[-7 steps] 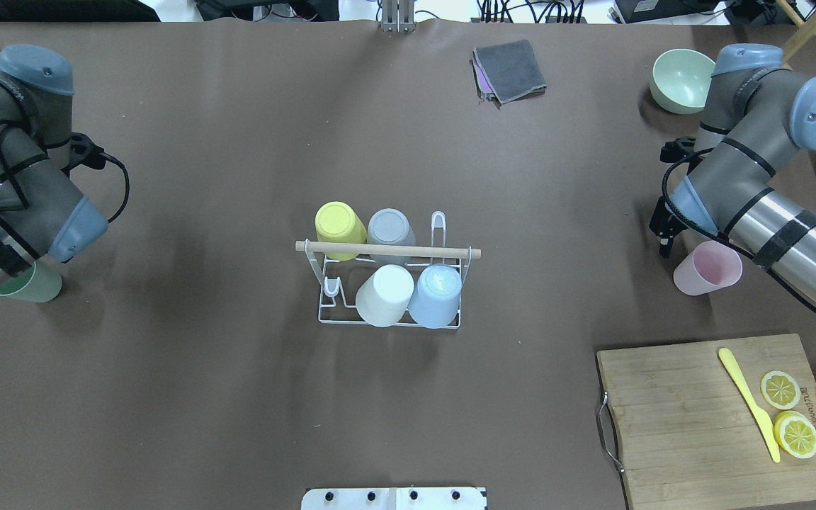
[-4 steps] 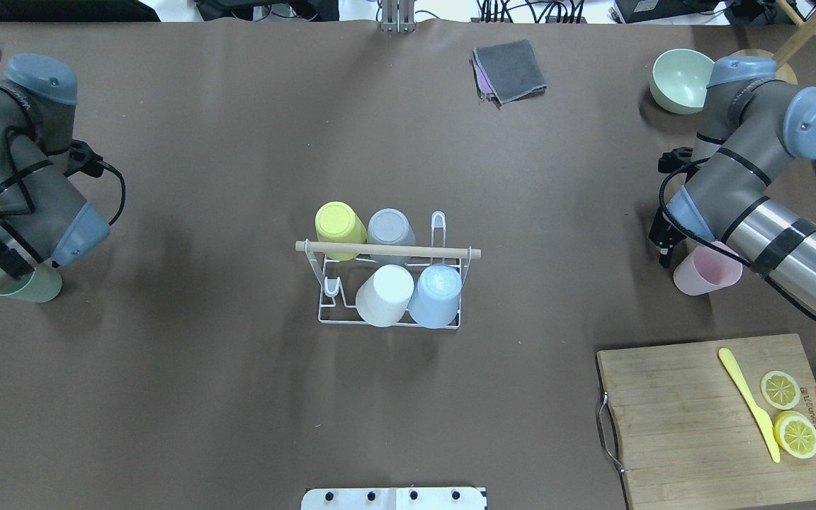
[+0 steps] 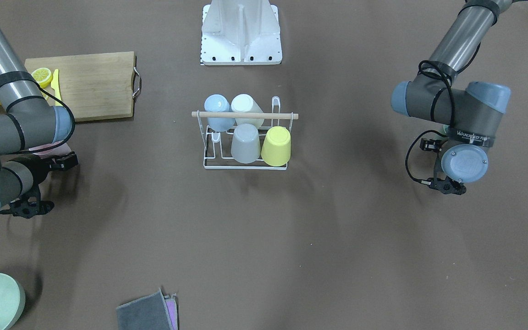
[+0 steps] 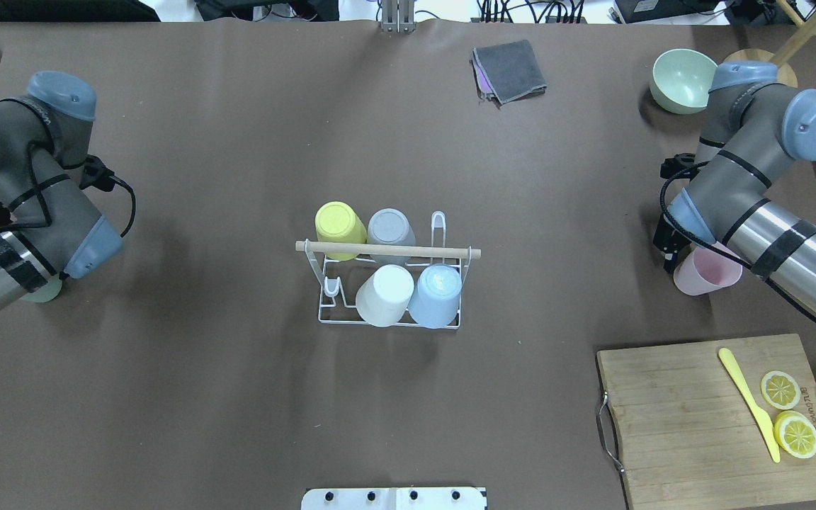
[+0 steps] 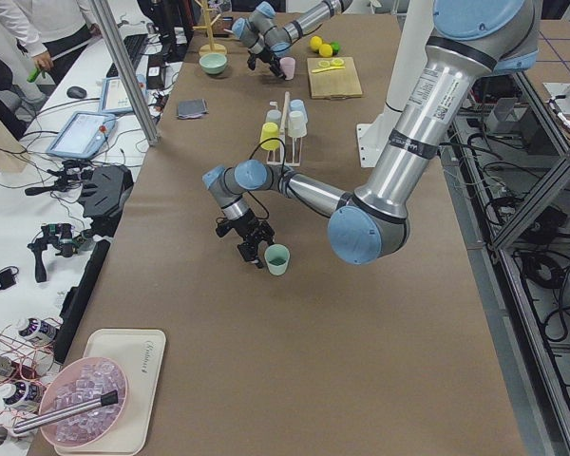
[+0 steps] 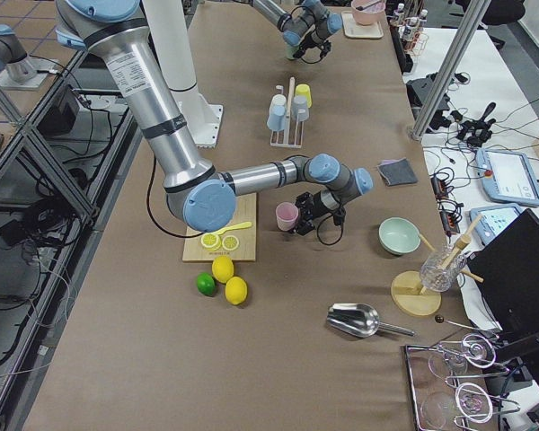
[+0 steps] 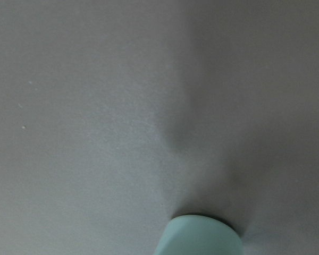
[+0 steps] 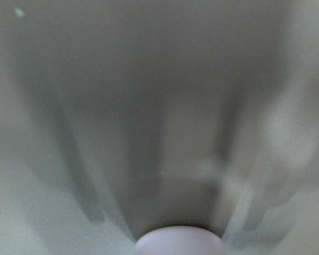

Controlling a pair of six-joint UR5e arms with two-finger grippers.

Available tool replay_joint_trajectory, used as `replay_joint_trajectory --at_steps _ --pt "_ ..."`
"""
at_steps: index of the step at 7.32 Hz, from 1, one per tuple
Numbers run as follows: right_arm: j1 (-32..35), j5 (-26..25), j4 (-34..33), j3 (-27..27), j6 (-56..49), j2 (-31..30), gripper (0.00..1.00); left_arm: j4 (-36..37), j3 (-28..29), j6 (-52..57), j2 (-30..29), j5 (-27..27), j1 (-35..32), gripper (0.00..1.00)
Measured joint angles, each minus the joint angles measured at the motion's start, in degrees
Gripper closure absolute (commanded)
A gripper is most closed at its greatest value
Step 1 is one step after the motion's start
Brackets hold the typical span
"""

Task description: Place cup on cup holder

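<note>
Right gripper [image 4: 667, 249] sits low, just beside the pink cup [image 4: 707, 275] on its rack side. Only the dark finger tips peek out from under the wrist; the jaws are parted, but I can't tell whether they touch the wall. On the other side, the left gripper [image 5: 250, 243] hangs close to the green cup [image 5: 277, 258]. Its jaws are parted too. Both cups stand mouth-up on the table, well away from the cup holder [image 4: 450, 252] at the centre.

I read each cup as a small plastic-looking tumbler: light, stiff, smooth-walled and slightly tapered. That makes it likely to slide in a loose pinch or tip if nudged. I'd grip over the rim, one finger inside and one outside, or across the upper body. Either way I need room to turn it over.

The holder already carries a yellow cup [image 4: 339, 223], a grey cup [image 4: 389, 227], a white cup [image 4: 384, 292] and a light blue cup [image 4: 436, 290]. Two pegs look free, one beside the grey cup and one beside the white. The wooden rod runs across the top and will crowd any descent, as will the neighbouring cups.

A cutting board [image 4: 684, 411] with lemon slices [image 4: 796, 433] and a yellow knife [image 4: 748, 404] lies near the pink cup. A green bowl [image 4: 681, 79] and a grey cloth [image 4: 511, 69] lie farther off.
</note>
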Motion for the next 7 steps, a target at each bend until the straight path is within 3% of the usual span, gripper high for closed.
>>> replay_joint_trajectory --at_steps 2,4,6,7 --pt "-0.2 0.6 -0.6 0.0 -0.5 -0.3 0.1 0.5 0.0 0.2 0.1 0.0 0.3 0.02" --pt "-0.5 0.9 -0.8 -0.1 -0.6 -0.4 0.35 0.5 -0.1 0.4 0.3 0.0 0.4 0.03" --pt "-0.5 1.3 -1.1 -0.4 -0.6 -0.3 0.51 0.5 -0.1 0.4 0.3 -0.1 0.6 0.07" --pt "-0.6 1.5 -1.5 -0.4 -0.6 -0.3 0.55 0.5 -0.1 0.4 0.4 -0.1 0.7 0.05"
